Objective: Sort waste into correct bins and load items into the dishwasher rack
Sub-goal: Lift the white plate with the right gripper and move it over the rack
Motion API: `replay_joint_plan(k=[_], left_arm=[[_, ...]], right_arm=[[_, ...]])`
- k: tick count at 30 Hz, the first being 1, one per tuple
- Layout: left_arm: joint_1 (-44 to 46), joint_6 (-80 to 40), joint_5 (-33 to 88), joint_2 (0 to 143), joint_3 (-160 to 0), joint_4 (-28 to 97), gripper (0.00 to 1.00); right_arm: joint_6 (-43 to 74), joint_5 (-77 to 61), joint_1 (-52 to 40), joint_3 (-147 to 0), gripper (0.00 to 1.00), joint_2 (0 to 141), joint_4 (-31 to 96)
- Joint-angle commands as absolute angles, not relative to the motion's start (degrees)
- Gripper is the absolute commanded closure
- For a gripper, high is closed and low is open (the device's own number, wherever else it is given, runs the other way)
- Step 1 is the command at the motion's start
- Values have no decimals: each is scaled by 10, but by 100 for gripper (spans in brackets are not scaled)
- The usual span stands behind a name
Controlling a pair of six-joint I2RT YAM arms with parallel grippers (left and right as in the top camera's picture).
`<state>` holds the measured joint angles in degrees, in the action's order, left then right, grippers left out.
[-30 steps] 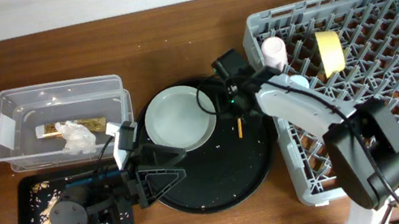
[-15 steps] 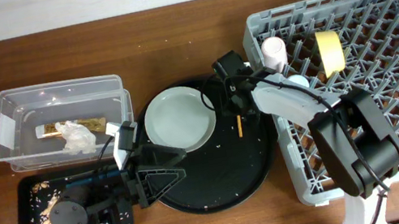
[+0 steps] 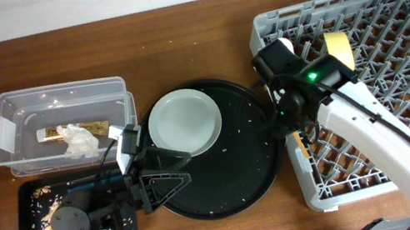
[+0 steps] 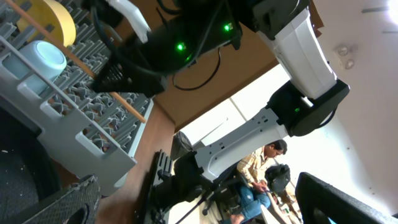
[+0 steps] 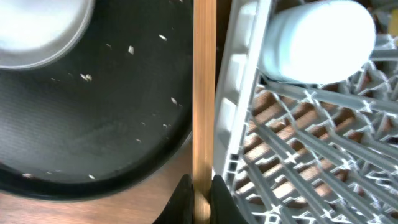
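Currently right gripper [image 5: 200,186] is pinched shut partway along one wooden chopstick [image 5: 204,93]. The stick runs straight ahead of the fingers, between the dishwasher rack [image 5: 242,81] wall and the round black tray [image 5: 93,124]. Light blue cup [image 5: 317,40] sits ahead, in the rack. Left gripper [image 3: 175,173] is spread wide over the tray's edge

Overhead view evenly lit and sharp; left wrist view glares white at right; chopstick [image 5: 203,93] blurs close-up.
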<state>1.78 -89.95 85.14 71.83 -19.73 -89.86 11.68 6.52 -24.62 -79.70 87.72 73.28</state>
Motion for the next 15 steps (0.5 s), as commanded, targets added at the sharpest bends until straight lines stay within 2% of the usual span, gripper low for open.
replay_joint_plan(k=[1, 8, 15], left_arm=[[14, -890, 853, 715, -199, -908, 1], [14, -890, 854, 715, -199, -908, 1], [14, -890, 854, 715, -199, -908, 1]], right_arm=[[105, 98, -246, -799, 96, 879, 756], [102, 64, -137, -798, 96, 883, 769], [94, 56, -138, -797, 96, 967, 770]])
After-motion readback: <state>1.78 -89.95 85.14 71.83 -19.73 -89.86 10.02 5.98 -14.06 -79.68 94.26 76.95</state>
